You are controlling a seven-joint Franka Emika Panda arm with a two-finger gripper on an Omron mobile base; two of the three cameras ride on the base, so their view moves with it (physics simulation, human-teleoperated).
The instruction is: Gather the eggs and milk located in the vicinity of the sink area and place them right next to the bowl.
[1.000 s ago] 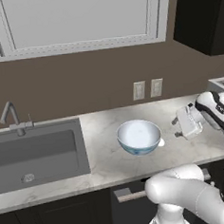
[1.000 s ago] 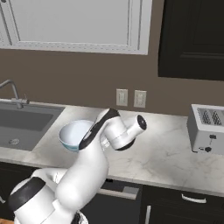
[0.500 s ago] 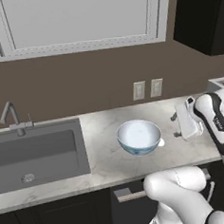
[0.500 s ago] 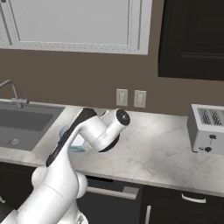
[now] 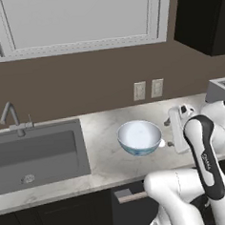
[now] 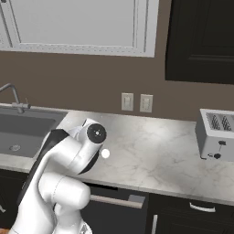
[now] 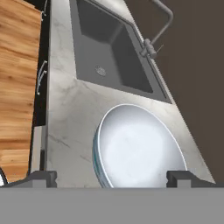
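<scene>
The bench (image 5: 104, 167) is a pale marble-patterned slab running along a brown wall, with dark cabinet fronts below it and a wood-plank floor (image 7: 17, 87) visible in the hand view. The sink (image 5: 36, 156), a dark grey rectangular basin with a round drain, is set into the bench; its thin silver bent-neck tap (image 5: 10, 117) stands at the basin's rear edge against the wall. The bowl (image 5: 139, 137), glossy white to pale blue inside with blue markings low on its outside, stands on the bench to the right of the sink, apart from the basin rim. A small white oval, the egg (image 6: 105, 154), lies on the bench just beside the bowl, on the side away from the sink; in the left base view it shows at the bowl's right edge. A double wall socket (image 5: 148, 89) is mounted on the wall behind the bowl, and pale framed upper cabinets (image 5: 78, 21) hang above the sink. A silver toaster (image 6: 216, 135) sits well to the right of the sink, under dark upper cabinets (image 6: 201, 41). The claw (image 7: 111, 177) hangs just to the right of the bowl with its tips spread wide apart, gripping nothing. The milk cannot be located.
</scene>
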